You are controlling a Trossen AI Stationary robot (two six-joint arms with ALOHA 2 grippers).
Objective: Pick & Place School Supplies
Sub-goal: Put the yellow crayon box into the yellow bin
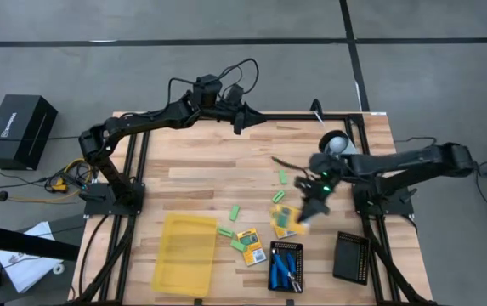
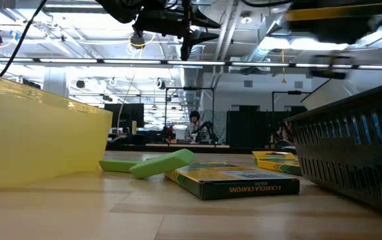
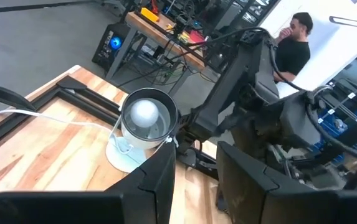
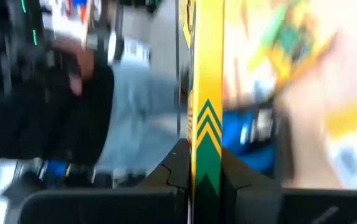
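Your right gripper (image 1: 308,212) is up off the wooden table (image 1: 201,170), fingers (image 4: 177,167) clamped on the edge of a flat yellow-orange crayon pack with green chevrons (image 4: 207,93). It hangs at about 12 o'clock from the black ribbed tray holding the blue-handled scissor-like tools (image 1: 285,266). Another yellow pack (image 1: 250,246) lies flat at 9 o'clock from that tray, with small green oblong blocks (image 1: 235,212) scattered around. The translucent yellow tray (image 1: 185,253) sits farther toward 9. Your left gripper (image 1: 261,118) waits at the far edge, fingers (image 3: 159,180) apart.
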